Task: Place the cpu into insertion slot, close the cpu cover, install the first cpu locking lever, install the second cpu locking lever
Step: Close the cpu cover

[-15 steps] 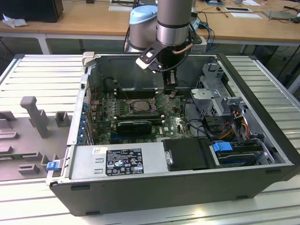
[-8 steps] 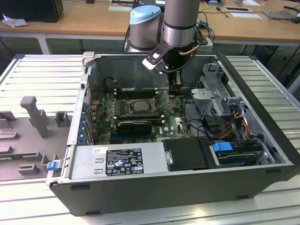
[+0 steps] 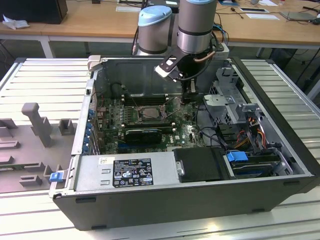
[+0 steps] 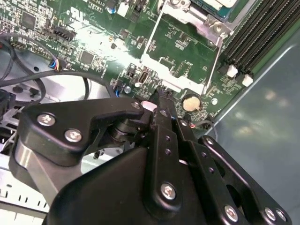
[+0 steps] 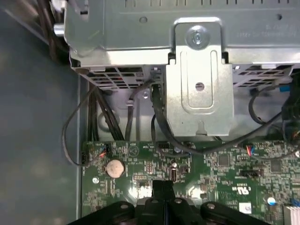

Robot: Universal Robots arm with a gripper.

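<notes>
claw: black two-finger claw (image 3: 190, 95) on the grey arm, fingers (image 4: 161, 101) pressed together at the tip; nothing is pinched between them
claw place: low over the green motherboard (image 3: 185, 132), to the exterior view's right of the insertion slot, apart from it and not touching
insertion slot: square dark socket with silvery metal rim (image 3: 135, 112), mid-board inside the open grey computer case (image 3: 200, 200)
cpu cover: thin silvery metal frame (image 4: 197, 18), lying on the insertion slot in the second wrist view
cpu: a sliver of pale silver-grey flat face (image 4: 219, 3) inside the cover's cut-out, in the insertion slot, well away from the claw tip
locking levers: thin wire rods (image 4: 213, 58) running out along the slot's sides toward the claw; can't tell if they are latched
coin cell: round silver battery (image 4: 190, 102) on the board, on the case-wall side of the claw tip, just beside the tip
bracket: folded silvery sheet-metal bracket (image 5: 199, 89), beyond the claw on the side away from the insertion slot
worktop: ribbed aluminium worktop (image 3: 40, 210) carrying the case
</notes>
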